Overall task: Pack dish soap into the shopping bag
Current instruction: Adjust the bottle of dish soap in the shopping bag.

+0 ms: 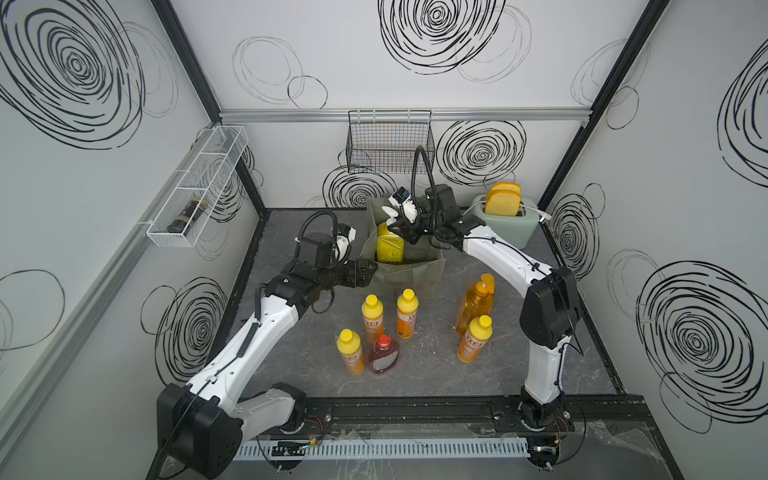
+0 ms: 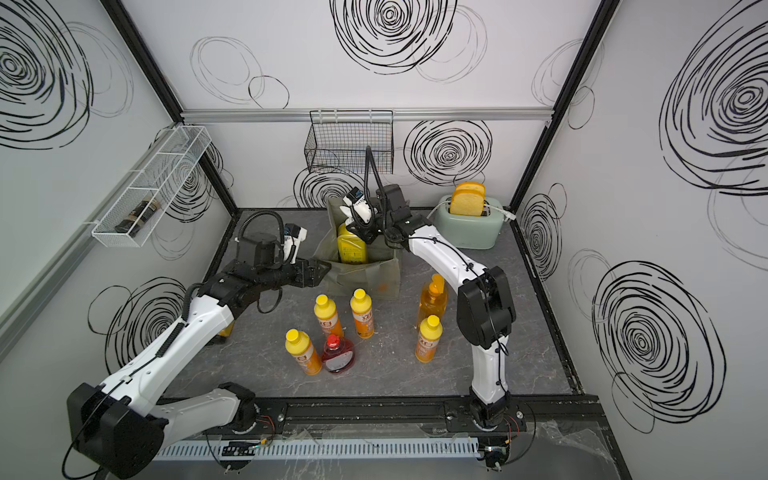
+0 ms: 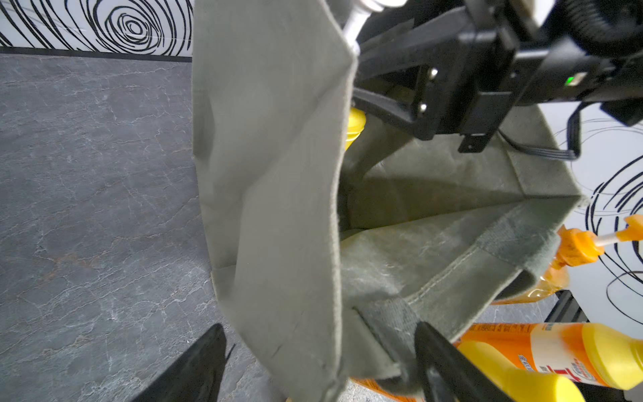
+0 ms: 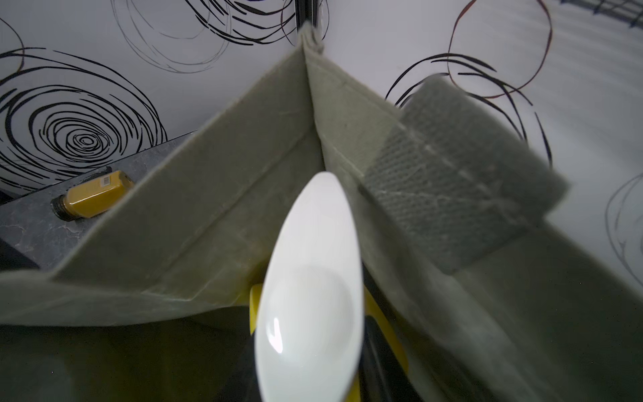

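Top views showed the left hand (image 1: 368,272) spread around the shopping bag (image 1: 415,274) rim at centre-left; centre, the right hand (image 1: 401,228) clamped the upright yellow pump bottle (image 1: 390,247), already inside the bag, directly below it.

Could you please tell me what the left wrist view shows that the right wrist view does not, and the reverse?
Only the left wrist view shows the big amber plastic bottle with an orange pump and the small orange yellow-capped bottles standing outside the bag. Only the right wrist view shows a yellow container lying on the table beyond the bag's wall. Both show the boxy grey-green fabric shopping bag and, inside it, the big yellow plastic bottle with a white pump.
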`<action>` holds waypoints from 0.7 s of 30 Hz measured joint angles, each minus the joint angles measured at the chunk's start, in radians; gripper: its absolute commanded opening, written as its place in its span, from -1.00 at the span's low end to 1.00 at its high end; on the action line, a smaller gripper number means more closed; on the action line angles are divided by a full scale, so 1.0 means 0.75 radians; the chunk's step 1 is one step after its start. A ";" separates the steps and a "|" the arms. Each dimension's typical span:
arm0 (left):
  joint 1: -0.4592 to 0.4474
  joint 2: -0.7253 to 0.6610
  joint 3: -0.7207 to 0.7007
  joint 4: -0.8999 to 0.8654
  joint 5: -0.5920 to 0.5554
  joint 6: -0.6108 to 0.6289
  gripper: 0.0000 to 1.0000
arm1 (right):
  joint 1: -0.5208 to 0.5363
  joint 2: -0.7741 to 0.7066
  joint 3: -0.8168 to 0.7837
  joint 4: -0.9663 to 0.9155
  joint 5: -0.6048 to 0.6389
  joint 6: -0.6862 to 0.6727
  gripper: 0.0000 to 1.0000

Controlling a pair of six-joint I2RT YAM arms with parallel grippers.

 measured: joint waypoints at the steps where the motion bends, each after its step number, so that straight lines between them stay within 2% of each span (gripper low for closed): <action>1: -0.001 -0.001 -0.001 0.000 -0.001 0.000 0.73 | -0.005 0.004 0.004 0.004 -0.005 -0.001 -1.00; 21: -0.003 -0.003 -0.003 -0.001 -0.002 0.003 0.73 | -0.069 0.006 0.001 0.018 -0.033 -0.021 -1.00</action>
